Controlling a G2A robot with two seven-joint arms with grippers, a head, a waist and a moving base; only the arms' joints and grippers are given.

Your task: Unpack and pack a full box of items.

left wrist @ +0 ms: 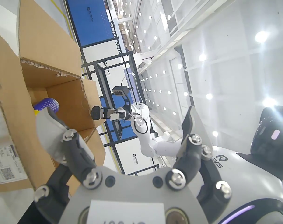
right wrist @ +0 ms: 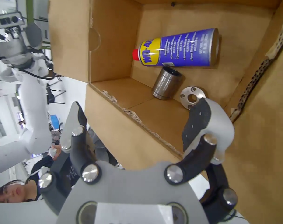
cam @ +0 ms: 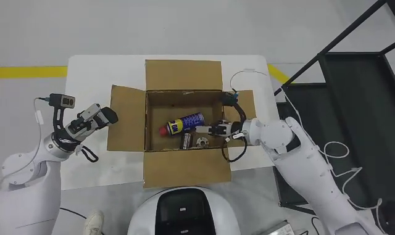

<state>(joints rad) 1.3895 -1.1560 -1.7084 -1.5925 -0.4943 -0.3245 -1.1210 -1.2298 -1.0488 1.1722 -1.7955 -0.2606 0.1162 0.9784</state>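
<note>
While the cardboard box [cam: 183, 76] sits open on the white desk [cam: 92, 74] with its flaps folded out, a blue and yellow spray can [cam: 185, 124] lies on its side on the box floor, with a short metal cylinder [cam: 186, 141] just beside it and a round metal flange [cam: 201, 140] near that. The right gripper [cam: 216, 130] hangs at the box's right wall, close to the flange, jaws spread and holding nothing. The left gripper [cam: 100, 116] is outside the box, beyond its left flap, jaws likewise spread and empty.
</note>
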